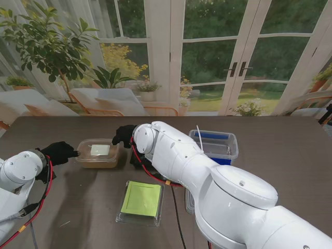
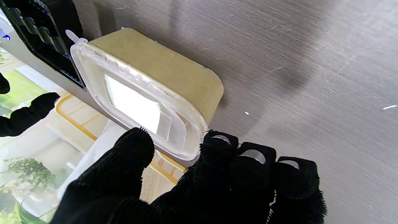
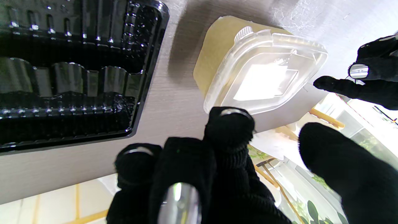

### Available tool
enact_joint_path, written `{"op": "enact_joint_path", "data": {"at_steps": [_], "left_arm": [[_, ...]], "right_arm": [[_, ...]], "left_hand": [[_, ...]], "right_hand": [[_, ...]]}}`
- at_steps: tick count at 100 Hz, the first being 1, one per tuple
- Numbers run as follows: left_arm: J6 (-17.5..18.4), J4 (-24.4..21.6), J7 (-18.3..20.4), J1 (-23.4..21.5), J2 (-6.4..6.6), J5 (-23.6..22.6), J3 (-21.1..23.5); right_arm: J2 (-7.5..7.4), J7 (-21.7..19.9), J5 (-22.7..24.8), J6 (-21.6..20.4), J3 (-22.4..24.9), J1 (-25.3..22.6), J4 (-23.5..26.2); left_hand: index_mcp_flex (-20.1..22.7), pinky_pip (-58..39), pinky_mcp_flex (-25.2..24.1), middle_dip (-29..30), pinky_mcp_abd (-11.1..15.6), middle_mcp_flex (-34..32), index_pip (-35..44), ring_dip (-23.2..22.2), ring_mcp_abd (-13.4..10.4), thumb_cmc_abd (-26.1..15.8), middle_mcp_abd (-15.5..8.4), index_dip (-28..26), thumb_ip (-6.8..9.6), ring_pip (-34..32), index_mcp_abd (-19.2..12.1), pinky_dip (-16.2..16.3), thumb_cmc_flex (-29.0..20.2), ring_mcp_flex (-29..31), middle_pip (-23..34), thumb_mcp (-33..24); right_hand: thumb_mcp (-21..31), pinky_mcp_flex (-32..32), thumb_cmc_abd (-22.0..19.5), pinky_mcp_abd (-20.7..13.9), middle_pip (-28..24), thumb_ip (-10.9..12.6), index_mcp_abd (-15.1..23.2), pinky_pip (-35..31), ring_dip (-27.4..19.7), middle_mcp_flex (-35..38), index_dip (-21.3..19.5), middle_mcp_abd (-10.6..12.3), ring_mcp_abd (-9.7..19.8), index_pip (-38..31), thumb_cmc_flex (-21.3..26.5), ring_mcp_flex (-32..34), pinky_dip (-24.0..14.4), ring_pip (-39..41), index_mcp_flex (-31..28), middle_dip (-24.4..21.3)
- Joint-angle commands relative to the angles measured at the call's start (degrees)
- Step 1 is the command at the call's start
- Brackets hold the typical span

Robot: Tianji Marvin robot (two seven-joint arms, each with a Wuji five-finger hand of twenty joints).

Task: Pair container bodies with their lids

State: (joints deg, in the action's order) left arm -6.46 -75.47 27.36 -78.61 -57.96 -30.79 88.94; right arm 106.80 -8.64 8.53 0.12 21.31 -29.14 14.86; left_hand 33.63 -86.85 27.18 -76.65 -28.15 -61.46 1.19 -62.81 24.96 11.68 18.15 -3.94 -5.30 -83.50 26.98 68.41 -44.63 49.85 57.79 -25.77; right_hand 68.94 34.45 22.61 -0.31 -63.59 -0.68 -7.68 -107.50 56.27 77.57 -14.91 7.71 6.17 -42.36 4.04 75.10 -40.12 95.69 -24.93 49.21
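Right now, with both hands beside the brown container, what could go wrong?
1. The clear lid on the brown container may not be fully seated; its corner tab sticks out, so a sideways push could pop it off.
2. The left hand and right hand flank the light container, so uneven pressure may slide or tip it.
3. The right arm is beside the green lid and could knock it.
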Motion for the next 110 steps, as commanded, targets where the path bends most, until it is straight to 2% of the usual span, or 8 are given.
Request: {"op": "enact_joint_path", "data": {"at_steps": [1,47,61,70,79,92,102,110], "left_arm": [[0.13,-0.76,1.16,-0.49,0.00,-0.24,0.45],[0.89,-2.85,1.03,-1.43,0.01,-0.62,1.93],[1.32,-3.59,0.89,-1.73,-0.02,-0.61,2.13],[1.72,-4.63,0.86,-2.20,-0.03,-0.70,2.50],[2.41,-5.76,0.63,-2.72,-0.06,-0.93,2.97],[3.93,-7.00,-0.77,-3.38,-0.31,-0.92,3.41],[6.34,-7.29,-2.96,-3.66,-0.60,-1.73,3.32],[7.64,-7.37,-3.57,-3.56,-0.68,-1.91,2.96]], "right_arm": [[0.05,-0.31,0.02,-0.09,0.15,-0.20,0.14],[-1.35,1.11,-1.54,1.15,0.59,-0.01,2.74],[-2.68,2.27,-1.79,2.12,0.01,-0.41,5.27],[-4.52,3.36,-2.05,3.60,-0.53,-0.89,8.84],[-7.11,4.98,-2.03,5.61,-0.95,-1.71,13.91],[-11.28,7.60,-0.62,8.55,-1.06,-3.32,21.98],[-14.54,9.88,1.58,10.21,-0.63,-5.10,28.06],[-16.79,11.29,3.30,11.20,-0.05,-6.66,32.30]], "left_hand": [[-1.03,-1.37,-0.56,0.24,1.96,0.44,-0.46,-1.17,2.27,-2.46,1.67,0.41,1.92,0.13,0.50,1.90,1.40,-0.66,0.20,0.99],[0.57,-1.37,-0.46,0.28,2.09,0.45,0.07,-1.09,2.12,-2.53,1.62,0.26,1.96,0.14,-0.66,1.75,1.53,-0.68,0.20,1.05],[1.48,-1.32,-0.54,0.38,2.06,0.61,0.39,-1.01,2.18,-2.54,1.64,0.15,1.97,0.28,-1.27,1.69,1.53,-0.84,-0.04,1.03],[2.53,-1.08,-0.77,0.76,2.02,0.78,0.74,-0.86,2.38,-2.49,1.85,0.02,1.98,0.60,-1.99,1.58,1.58,-1.05,-0.82,1.03],[4.71,-0.72,-0.95,1.75,2.10,1.21,1.37,-0.44,2.60,-2.52,2.08,-0.24,2.01,1.57,-3.57,1.29,1.54,-1.39,-2.80,1.04],[8.09,1.27,-2.76,7.38,2.05,2.97,2.22,1.59,4.40,-2.31,3.72,-0.81,1.98,7.82,-5.43,-0.11,1.05,-3.58,-11.44,0.70],[9.75,3.80,-5.63,14.92,3.19,4.87,3.02,5.38,5.69,-2.11,4.28,-1.30,2.01,17.68,-6.55,-2.14,0.79,-7.26,-20.22,0.51],[10.03,4.63,-7.14,19.19,4.09,5.84,3.44,6.66,5.49,-1.90,4.37,-1.56,2.04,20.85,-7.37,-2.80,0.64,-9.10,-24.68,0.42]], "right_hand": [[-0.86,34.40,-1.37,0.77,-0.32,0.34,0.96,-10.06,0.00,5.41,-0.35,-2.86,4.40,-0.89,-1.43,0.59,-0.75,3.13,1.93,-0.40],[-1.33,34.34,-1.04,1.65,-0.61,0.10,1.16,-10.10,-0.02,5.41,-0.26,-3.18,3.81,-0.72,-1.57,0.58,-0.66,3.34,1.04,-0.50],[-1.92,34.33,-0.77,1.73,-0.66,-0.13,1.20,-10.09,-0.03,5.43,-0.20,-3.35,3.74,-0.56,-1.90,0.56,-0.64,3.36,0.76,-0.52],[-3.22,34.28,-0.77,1.96,-0.37,-0.52,1.39,-9.95,-0.19,5.39,-0.13,-3.69,3.10,-0.37,-2.19,0.55,-0.58,3.19,0.55,-0.69],[-4.66,34.13,-0.35,3.29,1.40,-0.97,2.54,-9.29,-0.63,5.31,0.28,-4.40,2.41,0.58,-2.33,0.53,-0.25,2.72,-0.35,-1.35],[-6.70,33.72,0.40,5.05,5.61,-1.47,5.12,-7.13,-1.76,3.60,1.18,-5.02,1.50,2.74,-2.73,0.52,0.67,0.81,-1.53,-1.90],[-8.43,32.83,1.87,9.33,8.52,-2.14,8.09,-2.18,-4.63,-2.91,1.84,-5.97,-0.82,4.69,-2.47,0.52,2.93,-3.56,-3.41,-1.23],[-9.64,31.62,3.20,14.11,9.53,-2.72,10.22,3.70,-7.85,-9.08,1.89,-6.74,-3.68,5.25,-1.80,0.46,5.68,-8.73,-4.57,-1.42]]}}
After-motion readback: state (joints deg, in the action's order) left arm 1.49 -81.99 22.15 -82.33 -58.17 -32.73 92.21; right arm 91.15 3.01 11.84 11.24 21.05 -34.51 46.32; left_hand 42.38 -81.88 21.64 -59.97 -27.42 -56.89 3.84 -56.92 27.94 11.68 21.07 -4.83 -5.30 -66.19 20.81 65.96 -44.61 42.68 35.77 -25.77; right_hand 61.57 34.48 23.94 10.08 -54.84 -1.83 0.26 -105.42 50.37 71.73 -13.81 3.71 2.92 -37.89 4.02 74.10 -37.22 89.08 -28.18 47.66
